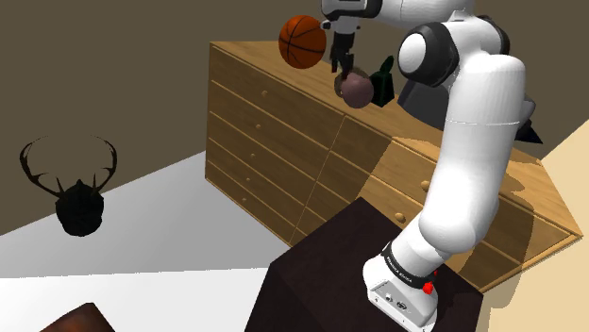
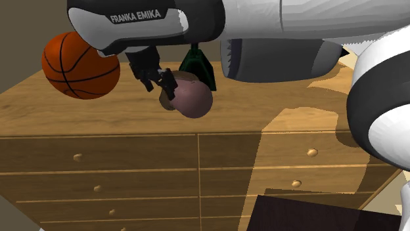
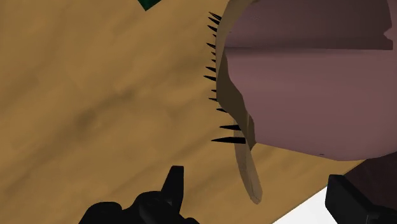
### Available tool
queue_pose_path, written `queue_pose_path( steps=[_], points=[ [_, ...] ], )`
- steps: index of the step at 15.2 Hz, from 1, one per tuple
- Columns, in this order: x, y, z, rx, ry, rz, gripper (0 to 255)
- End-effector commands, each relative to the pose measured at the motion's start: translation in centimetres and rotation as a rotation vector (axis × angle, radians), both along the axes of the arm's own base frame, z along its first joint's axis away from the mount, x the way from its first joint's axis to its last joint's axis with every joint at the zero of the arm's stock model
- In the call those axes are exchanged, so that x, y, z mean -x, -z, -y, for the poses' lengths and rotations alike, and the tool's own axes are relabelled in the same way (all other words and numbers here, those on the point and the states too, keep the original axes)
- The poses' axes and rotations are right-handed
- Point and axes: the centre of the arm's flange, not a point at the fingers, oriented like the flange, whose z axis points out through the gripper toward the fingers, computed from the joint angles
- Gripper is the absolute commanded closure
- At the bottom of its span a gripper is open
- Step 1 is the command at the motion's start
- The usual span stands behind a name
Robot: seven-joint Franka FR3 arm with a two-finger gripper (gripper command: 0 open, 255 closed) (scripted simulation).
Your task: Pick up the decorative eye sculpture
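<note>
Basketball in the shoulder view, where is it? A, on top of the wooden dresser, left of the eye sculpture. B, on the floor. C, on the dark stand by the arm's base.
A: the basketball sits on top of the dresser, to the shoulder view's left of the mauve eye sculpture.

White arm (image 1: 472,160) rising from its base, elbow bent high above the jaws, forearm reaching forward, wrist (image 2: 131,26) tipped downward, black jaws pointing down, two fingers (image 3: 173,186) standing well apart, spread wide.
</note>
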Motion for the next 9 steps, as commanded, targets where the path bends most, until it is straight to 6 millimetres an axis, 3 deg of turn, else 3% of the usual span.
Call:
queue_pose_path(
  steps=[1,2,3,9],
  points=[
    [-0.05,0.79,-0.01,0.000,0.000,0.000,0],
    [-0.06,0.79,0.00,0.000,0.000,0.000,0],
    [-0.10,0.81,-0.05,0.000,0.000,0.000,255],
    [-0.10,0.81,-0.05,0.000,0.000,0.000,255]
  ],
)
